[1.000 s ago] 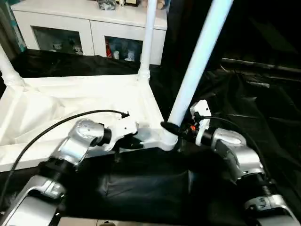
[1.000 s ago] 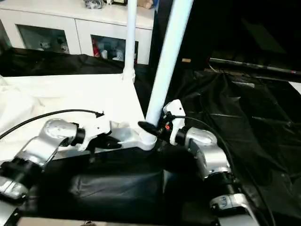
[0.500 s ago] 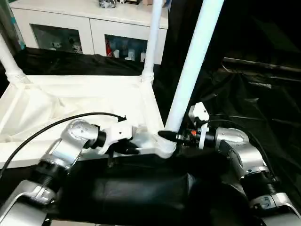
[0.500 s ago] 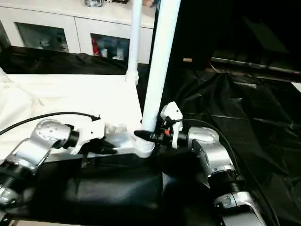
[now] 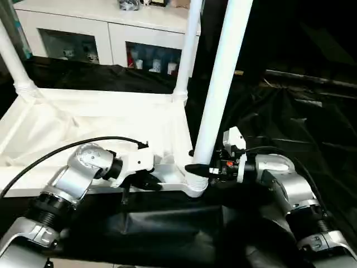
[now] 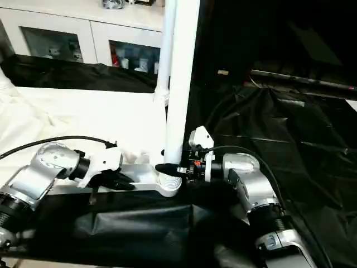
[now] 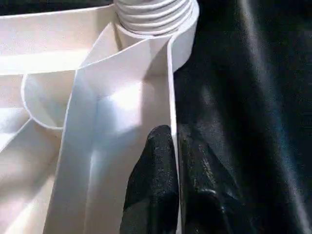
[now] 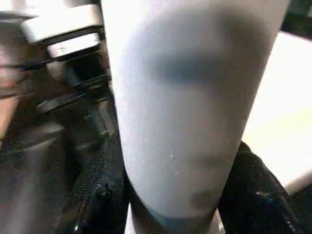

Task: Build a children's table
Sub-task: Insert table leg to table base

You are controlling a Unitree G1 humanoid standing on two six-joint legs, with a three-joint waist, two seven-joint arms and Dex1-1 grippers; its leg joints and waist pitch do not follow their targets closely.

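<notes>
The all-white children's table point(image 5: 106, 120) lies upside down on the black-covered bench point(image 5: 312, 128), ribbed underside up, its legs point(image 5: 218, 89) pointing upward. The left gripper point(image 5: 149, 180) has its jaws pressed together on the top's near rim; the right gripper point(image 5: 196, 166) pinches the near corner leg just above its socket.

The white children's table point(image 5: 106, 125) lies upside down at left centre, ribbed underside up, with three tapered legs point(image 5: 220, 84) standing upright from its corner sockets.

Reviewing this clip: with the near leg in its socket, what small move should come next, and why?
Probably keep turning the leg with the right gripper: threads show above the corner socket, so it looks not fully seated. The left gripper pinches the tabletop rim, steadying it.
</notes>
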